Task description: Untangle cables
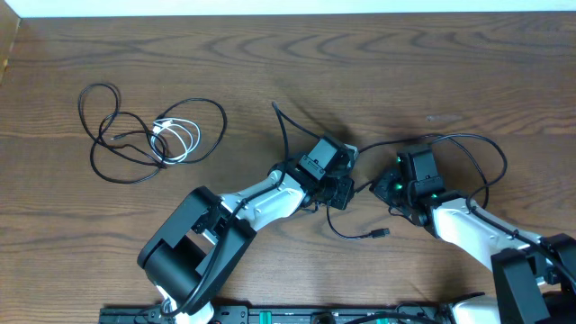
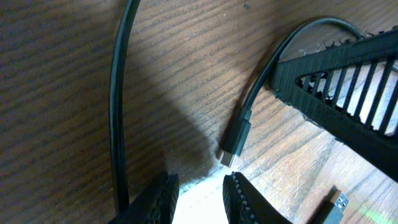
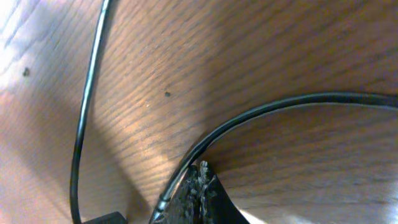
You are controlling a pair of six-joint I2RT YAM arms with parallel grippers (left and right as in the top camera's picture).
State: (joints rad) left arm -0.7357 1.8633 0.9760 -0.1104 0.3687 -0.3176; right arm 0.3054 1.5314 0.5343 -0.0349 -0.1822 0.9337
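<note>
A loose tangle of thin black cable (image 1: 117,144) wound with a short white cable (image 1: 177,139) lies at the table's left. Another thin black cable lies between the arms, with one plug end (image 1: 382,233) on the wood near the front. My left gripper (image 1: 345,191) sits low over the table. It (image 2: 200,193) is open with nothing between its fingers, and a small plug (image 2: 235,142) lies just ahead of them. My right gripper (image 1: 384,186) faces it. Its fingers (image 3: 200,180) are pressed shut, and a black cable (image 3: 249,115) runs along their left side, not between them.
The right gripper's black ribbed finger (image 2: 348,81) sits close at the right of the left wrist view, with a flat USB plug (image 2: 337,202) below it. A thicker black wire (image 1: 481,153) loops off the right arm. The table's far edge (image 1: 288,16) runs along the top.
</note>
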